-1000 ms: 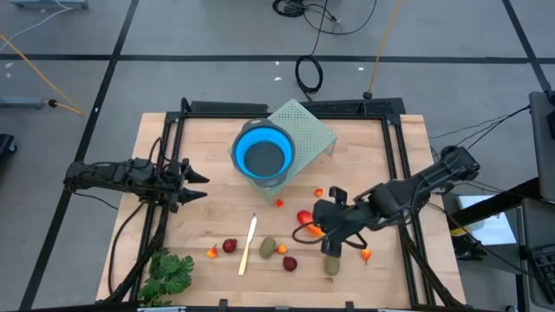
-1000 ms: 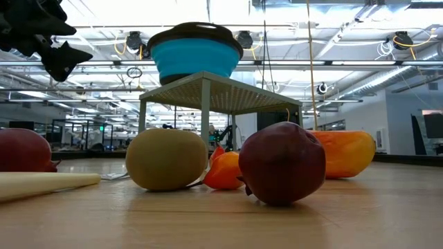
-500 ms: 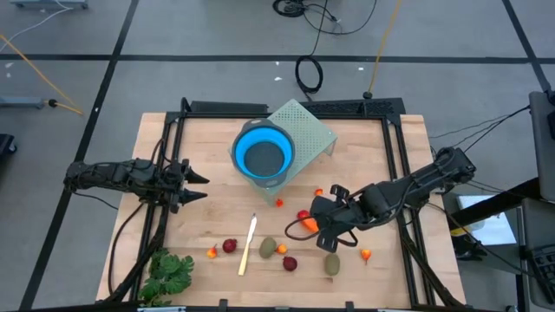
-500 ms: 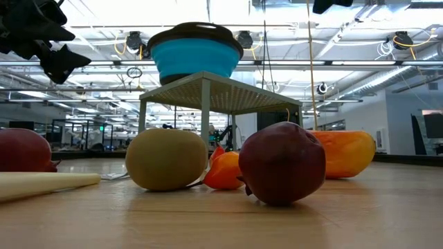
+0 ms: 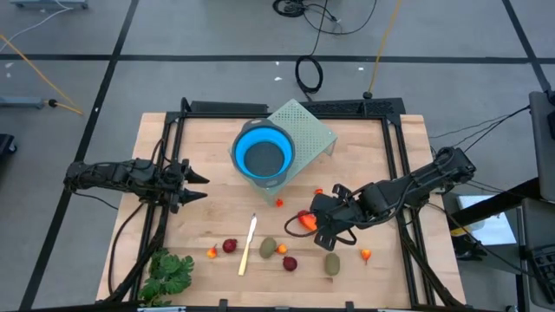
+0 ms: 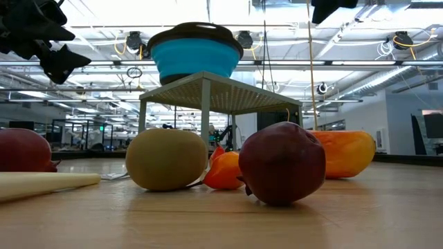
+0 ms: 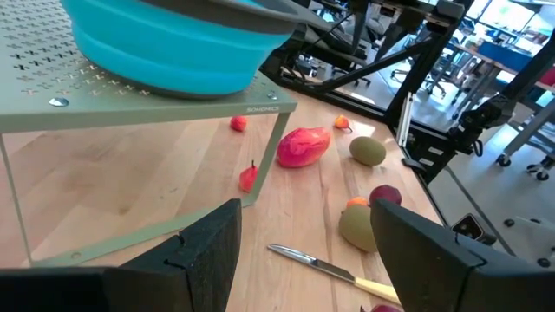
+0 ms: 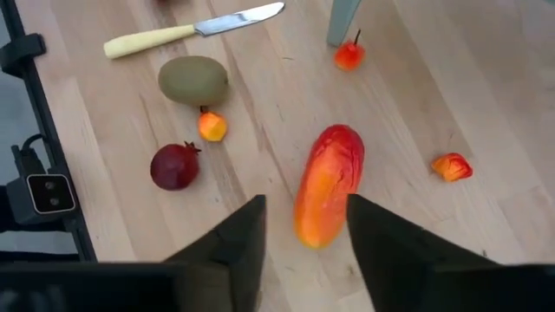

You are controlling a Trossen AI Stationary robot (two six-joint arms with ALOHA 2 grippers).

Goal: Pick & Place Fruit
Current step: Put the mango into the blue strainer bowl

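The large orange-red oblong fruit lies on the table. My right gripper hovers open over its near end, one finger on each side, touching nothing. Two brown-green ovals, dark red balls and small orange and red bits lie along the near half of the table. My left gripper waits open at the left, above the table.
A blue bowl stands on a green perforated stand at the far middle. A cream-handled knife lies near the left oval. A leafy green bunch sits at the near left corner. Black frame rails run along both sides.
My right gripper has moved a little toward the table's far edge and left, from beside the right oval to over the orange-red oblong fruit. Nothing on the table has moved.
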